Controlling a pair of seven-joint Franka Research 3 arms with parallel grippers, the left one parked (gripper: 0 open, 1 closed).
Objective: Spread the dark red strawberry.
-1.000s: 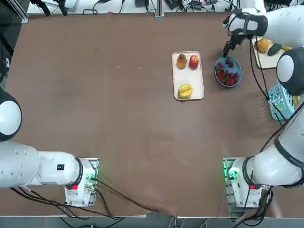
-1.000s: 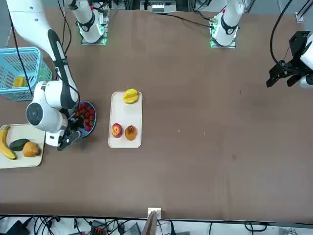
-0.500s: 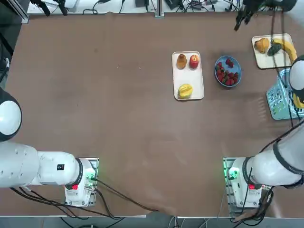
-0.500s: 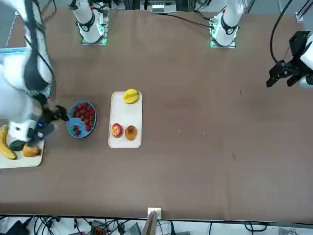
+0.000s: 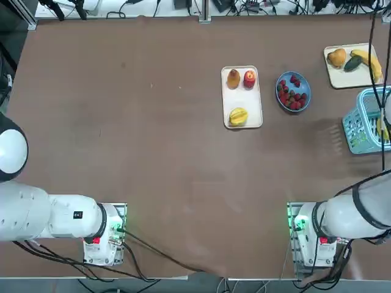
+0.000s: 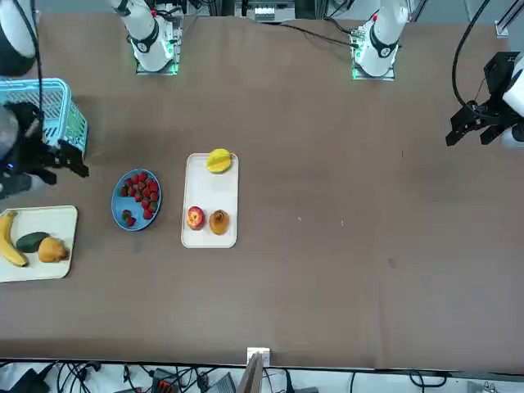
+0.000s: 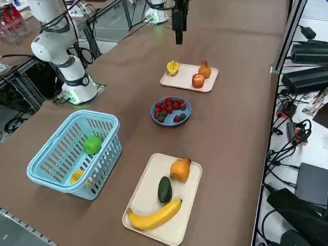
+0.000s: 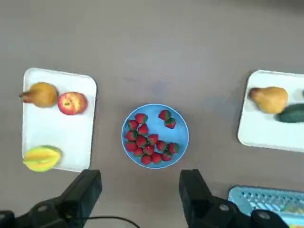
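Note:
The dark red strawberries [image 8: 142, 141] lie bunched in a blue bowl [image 8: 153, 116], two of them a little apart from the rest. The bowl [image 5: 307, 93] stands on the brown table between two white trays; the strawberries also show in the front view [image 6: 144, 195] and in the right side view [image 7: 170, 107]. My right gripper [image 8: 140, 190] hangs high above the table, looking down on the bowl, open, nothing between its fingers. In the front view the right gripper [image 6: 70, 160] is at the far left, beside the basket. It is outside the top view.
A white tray [image 5: 242, 99] with a pear, a red apple and a yellow fruit lies left of the bowl. Another tray [image 7: 149, 197] holds a pear, a dark green fruit and a banana. A light blue basket [image 7: 105, 148] with a green and a yellow item stands near the right edge.
My right arm has lifted from just beside the bowl and swung up and off toward the table's right edge, out of the top view. The gripper stays open; the strawberries have not moved.

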